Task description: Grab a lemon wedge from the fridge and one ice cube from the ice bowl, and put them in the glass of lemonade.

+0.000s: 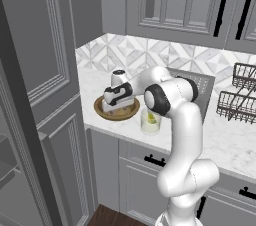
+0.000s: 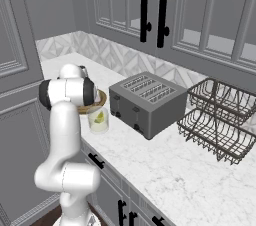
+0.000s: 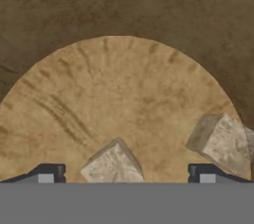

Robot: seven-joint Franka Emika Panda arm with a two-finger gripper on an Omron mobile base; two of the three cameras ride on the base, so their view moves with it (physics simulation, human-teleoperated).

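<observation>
Gripper (image 3: 124, 177) is sitting low inside the ice bowl (image 3: 124, 10), jaws spread wide, nothing between them. In the hand view the two dark fingertips (image 3: 49, 172) are poking up at bottom left and bottom right, and one ice cube (image 3: 113, 164) is lying at bottom centre, right between them and just ahead. That's the relation that matters: cube is roughly centred in the gap, so the close looks like a short push down and squeeze, no sideways shift, I'd say. Cube is sitting rotated, a corner pointing up-frame, so the pads may be catching edges rather than flat faces.

Second ice cube (image 3: 221, 143) is sitting lower right, near the right fingertip; it might get nudged.

Left base view: hand is hovering over the bowl at centre left, glass of lemonade (image 1: 150, 120) standing just right of it on the counter (image 1: 230, 140), something yellow already inside.
</observation>
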